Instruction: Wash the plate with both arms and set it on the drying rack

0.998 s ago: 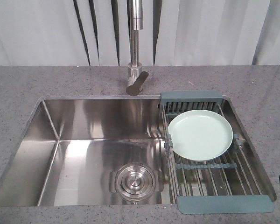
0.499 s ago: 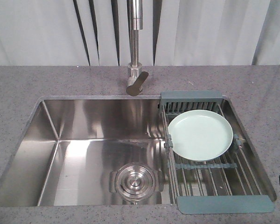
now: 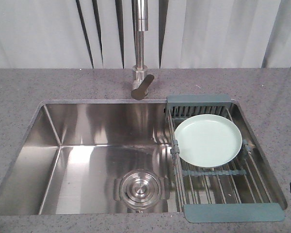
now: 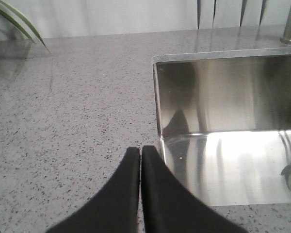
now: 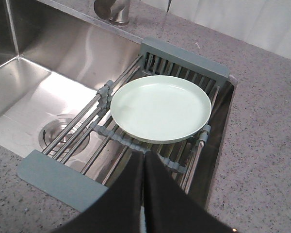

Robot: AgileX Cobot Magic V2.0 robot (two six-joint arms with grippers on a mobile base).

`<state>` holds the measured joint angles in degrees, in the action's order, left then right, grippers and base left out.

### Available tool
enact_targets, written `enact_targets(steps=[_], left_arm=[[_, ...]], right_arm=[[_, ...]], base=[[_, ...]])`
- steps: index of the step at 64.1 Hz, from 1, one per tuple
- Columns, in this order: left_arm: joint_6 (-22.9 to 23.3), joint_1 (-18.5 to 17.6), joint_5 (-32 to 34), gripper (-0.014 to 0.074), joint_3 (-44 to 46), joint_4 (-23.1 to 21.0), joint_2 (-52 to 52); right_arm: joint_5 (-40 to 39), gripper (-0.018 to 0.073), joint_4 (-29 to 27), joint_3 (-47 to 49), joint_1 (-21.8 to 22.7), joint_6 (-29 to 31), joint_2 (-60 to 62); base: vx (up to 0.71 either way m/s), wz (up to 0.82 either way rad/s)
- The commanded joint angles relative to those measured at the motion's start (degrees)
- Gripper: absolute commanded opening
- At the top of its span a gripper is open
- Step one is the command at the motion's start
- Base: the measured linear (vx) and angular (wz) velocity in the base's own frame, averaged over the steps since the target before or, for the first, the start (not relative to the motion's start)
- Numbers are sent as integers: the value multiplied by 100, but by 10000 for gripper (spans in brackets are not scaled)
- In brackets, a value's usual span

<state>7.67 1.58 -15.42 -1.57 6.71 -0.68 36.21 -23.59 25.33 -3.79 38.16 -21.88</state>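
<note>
Plate [image 5: 160, 108] lies flat, face up, on the drying rack [image 3: 218, 160] at its far end, over the right side of the sink [image 3: 87, 145]. Left gripper [image 4: 140, 160]: fingers closed, empty, over the desk [image 4: 63, 121] just left of the sink rim. Right gripper [image 5: 144, 165]: fingers closed, empty, just short of the plate's near edge. Plate looks rigid, light, smooth, likely slippery if wet. Best hold: pinch the raised rim at the near edge; it must open first.
</note>
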Motion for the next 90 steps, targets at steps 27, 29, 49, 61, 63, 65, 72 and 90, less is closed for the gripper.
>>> enact_targets(steps=[27,29,49,61,63,65,72,90], left_arm=[[-295,73,1376,-6,-137,-282,-85],[-295,73,1368,-6,-132,-282,-85],[-295,73,1357,-6,-106,-282,-85],[-295,73,1357,-6,-106,-282,-85],[-295,73,1357,-6,-106,-282,-85],[-295,73,1357,-6,-106,-282,-85],[-295,73,1357,-6,-106,-282,-85],[-295,73,1357,-6,-106,-282,-85]], right_arm=[[-353,-6,-109,152,-6,51,-41],[-353,-6,-109,152,-6,51,-41],[-353,-6,-109,152,-6,51,-41],[-353,-6,-109,152,-6,51,-41],[-353,-6,-109,152,-6,51,-41],[-353,-6,-103,152,-6,51,-41],[-353,-6,-108,152,-6,51,-41],[-353,-6,-69,138,-6,56,50]], base=[[0,0],[0,0],[0,0],[0,0],[0,0],[0,0],[0,0],[0,0]])
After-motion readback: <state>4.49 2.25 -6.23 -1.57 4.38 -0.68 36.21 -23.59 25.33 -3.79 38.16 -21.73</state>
